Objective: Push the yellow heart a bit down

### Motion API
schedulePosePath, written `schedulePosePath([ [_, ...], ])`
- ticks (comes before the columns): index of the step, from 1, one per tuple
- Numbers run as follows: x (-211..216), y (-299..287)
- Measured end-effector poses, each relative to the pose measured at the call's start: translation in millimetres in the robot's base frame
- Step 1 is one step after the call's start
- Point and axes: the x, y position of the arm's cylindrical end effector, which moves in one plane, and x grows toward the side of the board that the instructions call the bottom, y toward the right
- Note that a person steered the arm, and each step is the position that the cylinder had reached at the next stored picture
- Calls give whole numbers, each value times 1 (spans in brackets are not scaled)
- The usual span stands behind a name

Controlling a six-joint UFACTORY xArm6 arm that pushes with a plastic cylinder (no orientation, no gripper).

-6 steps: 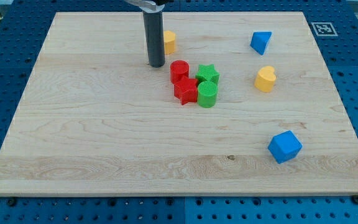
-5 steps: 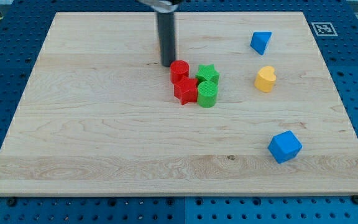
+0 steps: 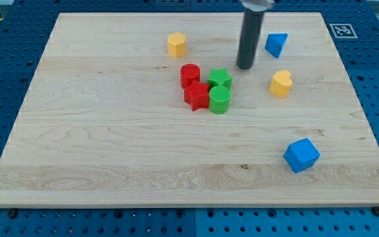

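Observation:
The yellow heart (image 3: 281,83) lies on the wooden board (image 3: 110,145) at the view's right of centre. My tip (image 3: 245,67) rests on the board to the upper left of the heart, about a block's width away and not touching it. The tip stands between the green star (image 3: 220,78) on its left and the blue triangular block (image 3: 276,44) on its upper right.
A red cylinder (image 3: 189,74), a red star (image 3: 196,96), the green star and a green cylinder (image 3: 219,100) form a cluster at the board's centre. A yellow block (image 3: 176,45) sits near the top. A blue cube (image 3: 301,155) lies at the lower right.
My tip has moved to the right, from beside the yellow block at the upper left of the cluster to a spot near the yellow heart. No block has moved.

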Motion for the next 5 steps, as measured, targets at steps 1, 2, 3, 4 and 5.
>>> schedulePosePath([
  [1,8,31],
  [2,39,54],
  [3,47,70],
  [4,74,87],
  [5,97,123],
])
